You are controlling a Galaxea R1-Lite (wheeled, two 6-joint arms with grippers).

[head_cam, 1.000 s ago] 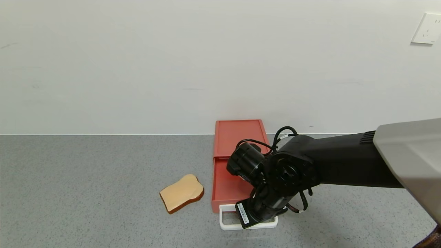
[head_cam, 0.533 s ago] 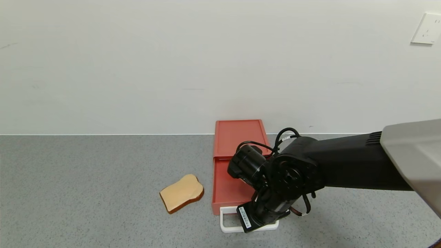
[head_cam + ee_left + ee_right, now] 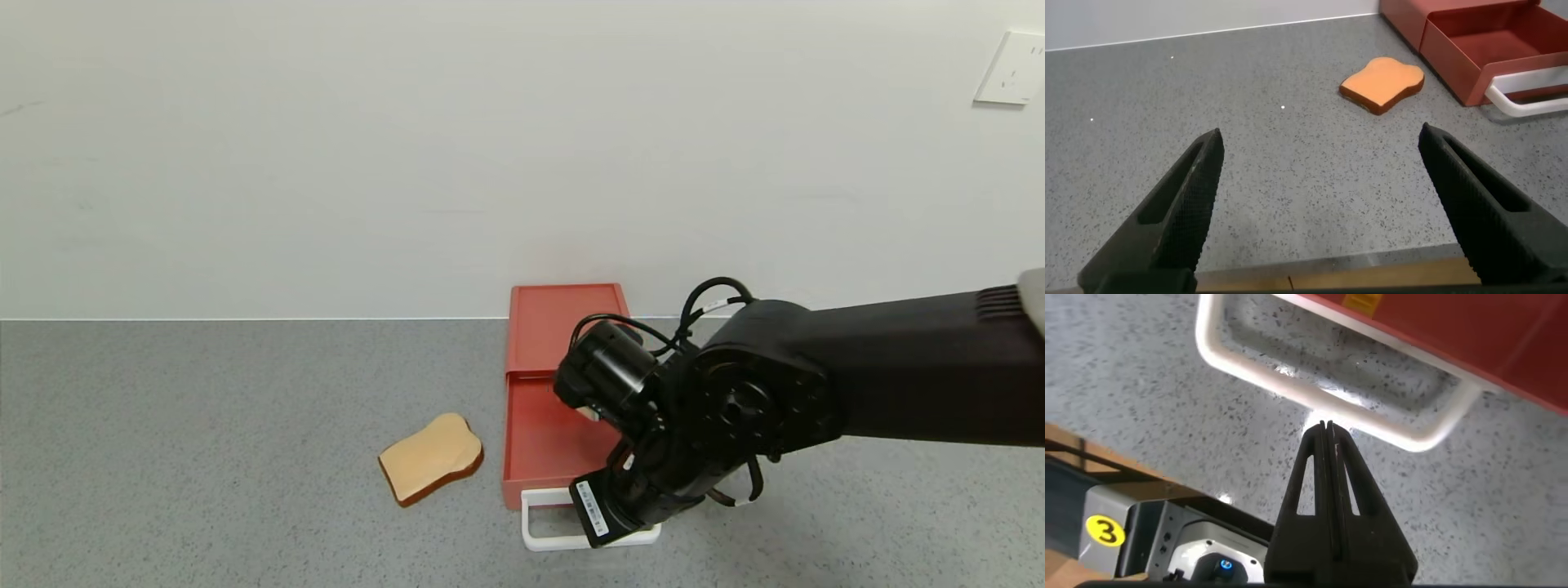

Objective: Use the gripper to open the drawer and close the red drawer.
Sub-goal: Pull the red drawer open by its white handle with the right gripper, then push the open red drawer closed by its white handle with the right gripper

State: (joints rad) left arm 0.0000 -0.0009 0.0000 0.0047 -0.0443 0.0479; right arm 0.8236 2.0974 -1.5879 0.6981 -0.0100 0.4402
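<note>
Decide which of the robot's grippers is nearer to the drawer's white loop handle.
Right. The right gripper is shut, its tips at the near bar of the white loop handle. The left gripper is open, off beyond the bread slice.

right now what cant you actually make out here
- Head view: the right gripper hides the near right part of the white handle; its fingertips are under its own body.
- Head view: the right arm covers the right side of the drawer tray.
- Right wrist view: the yellow label on the drawer front is cut by the edge.
- Left gripper: outside head view.
</note>
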